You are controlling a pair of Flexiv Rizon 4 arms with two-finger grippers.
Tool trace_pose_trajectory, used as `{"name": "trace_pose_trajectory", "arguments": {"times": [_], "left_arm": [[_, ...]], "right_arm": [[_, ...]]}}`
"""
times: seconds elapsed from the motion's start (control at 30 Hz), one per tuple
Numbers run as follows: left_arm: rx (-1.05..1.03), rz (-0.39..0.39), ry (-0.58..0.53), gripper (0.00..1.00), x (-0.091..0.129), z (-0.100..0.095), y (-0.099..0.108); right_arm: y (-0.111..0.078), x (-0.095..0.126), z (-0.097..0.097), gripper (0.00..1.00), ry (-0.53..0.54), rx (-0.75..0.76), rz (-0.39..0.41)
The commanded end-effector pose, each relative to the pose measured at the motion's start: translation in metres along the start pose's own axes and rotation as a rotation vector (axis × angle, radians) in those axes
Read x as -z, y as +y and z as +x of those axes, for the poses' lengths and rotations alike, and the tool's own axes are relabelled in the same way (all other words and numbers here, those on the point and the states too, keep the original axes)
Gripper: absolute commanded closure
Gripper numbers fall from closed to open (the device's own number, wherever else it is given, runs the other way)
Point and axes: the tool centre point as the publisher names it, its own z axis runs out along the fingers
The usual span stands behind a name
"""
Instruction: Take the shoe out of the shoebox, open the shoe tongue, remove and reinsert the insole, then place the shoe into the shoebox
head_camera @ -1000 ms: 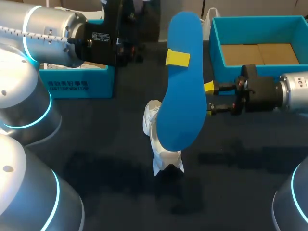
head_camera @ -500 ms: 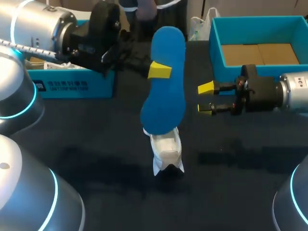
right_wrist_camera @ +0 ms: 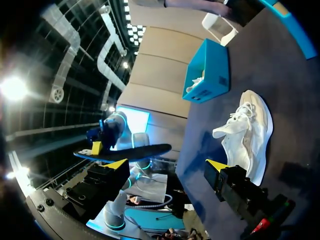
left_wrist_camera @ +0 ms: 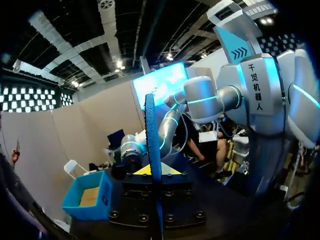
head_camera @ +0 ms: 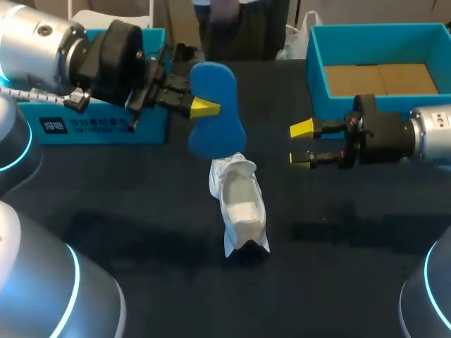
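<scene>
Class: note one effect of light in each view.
Head view: a soft shadow lies on the table under the right gripper. Left wrist view: the insole shows a lit edge, the left gripper holding it dark. Right wrist view: the shoe gleams white.

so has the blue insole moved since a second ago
Yes. The insole, held in the left gripper, has swung left, away from the right gripper and toward the blue box at left; the shoe stayed put.

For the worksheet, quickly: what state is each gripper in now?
Left gripper: shut on the insole.
Right gripper: open, empty.
</scene>
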Motion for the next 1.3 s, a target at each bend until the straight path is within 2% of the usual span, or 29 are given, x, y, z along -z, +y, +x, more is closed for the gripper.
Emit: {"name": "trace_pose_trajectory", "arguments": {"times": [0.03,0.83,1.0,1.2,1.3], "left_arm": [[-0.642,0.014,-0.119,1.0,0.003,0.0,0.009],[-0.652,0.024,-0.128,1.0,0.004,-0.001,0.013],[-0.769,0.02,-0.142,1.0,0.001,0.01,0.031],[-0.87,-0.027,-0.18,1.0,-0.002,0.015,0.056],[-1.04,-0.036,-0.191,1.0,-0.004,0.019,0.068]], "right_arm": [[0.001,-0.002,-0.001,0.0,-0.001,-0.001,0.0],[0.001,-0.002,-0.001,0.0,-0.001,-0.001,0.0],[0.001,-0.002,-0.001,0.0,-0.001,-0.001,0.0],[0.001,-0.002,-0.001,0.0,-0.001,-0.001,0.0],[0.001,-0.002,-0.001,0.0,-0.001,-0.001,0.0]]}}
